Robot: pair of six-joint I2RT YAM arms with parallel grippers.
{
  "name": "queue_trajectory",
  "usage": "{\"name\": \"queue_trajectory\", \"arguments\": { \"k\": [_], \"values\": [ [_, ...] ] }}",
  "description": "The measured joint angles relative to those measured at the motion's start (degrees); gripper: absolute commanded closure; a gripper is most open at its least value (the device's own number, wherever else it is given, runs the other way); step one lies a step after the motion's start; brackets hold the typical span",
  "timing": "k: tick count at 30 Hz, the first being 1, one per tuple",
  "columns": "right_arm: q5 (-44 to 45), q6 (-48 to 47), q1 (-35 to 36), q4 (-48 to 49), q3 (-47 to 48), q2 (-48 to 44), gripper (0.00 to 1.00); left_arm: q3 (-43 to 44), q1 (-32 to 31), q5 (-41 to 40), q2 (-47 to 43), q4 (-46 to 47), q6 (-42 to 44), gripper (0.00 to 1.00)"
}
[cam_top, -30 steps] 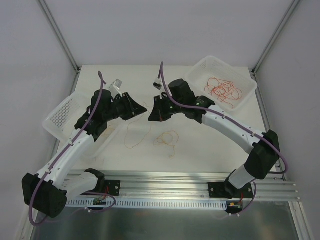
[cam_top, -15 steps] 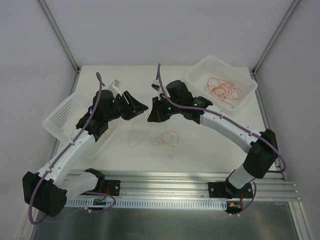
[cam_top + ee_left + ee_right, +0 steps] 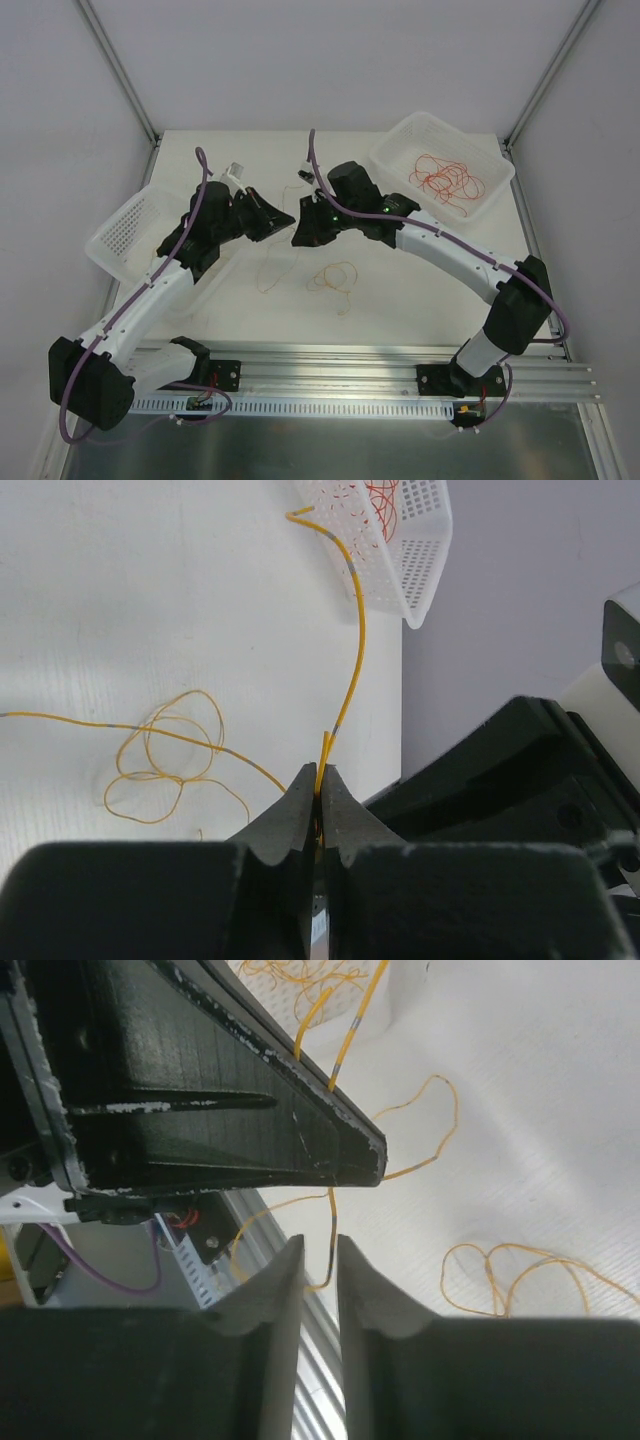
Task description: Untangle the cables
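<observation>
The yellow cables (image 3: 335, 275) lie in loose loops on the bench (image 3: 420, 300), and one yellow strand (image 3: 357, 630) is pinched in the left claw (image 3: 320, 777), which is closed tight on it. The right claw (image 3: 320, 1245) stands only narrowly apart, with a strand passing between its tips but not gripped. The red-orange cables (image 3: 445, 178) lie in the white basket (image 3: 392, 160).

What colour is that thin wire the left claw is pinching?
Yellow wire with short grey bands; clearest in the left wrist view.

Two arms (image 3: 450, 248), two white baskets (image 3: 394, 134) and uncountably tangled cables (image 3: 335, 276) are sharing the tabletop (image 3: 400, 300).
</observation>
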Motion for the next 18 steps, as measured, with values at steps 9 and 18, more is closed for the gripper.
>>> {"name": "queue_trajectory", "arguments": {
  "k": [9,18],
  "values": [
    [3.5,-2.8,0.0,-3.3,-0.6,-2.1,0.25,0.8,0.3,-1.9,0.0,-0.7,5.6,1.0],
    [14.4,-6.3,-1.2,-10.3,-5.3,-16.8,0.01,14.4,6.1,-7.7,-0.6,-9.0,19.9,1.0]
  ]
}}
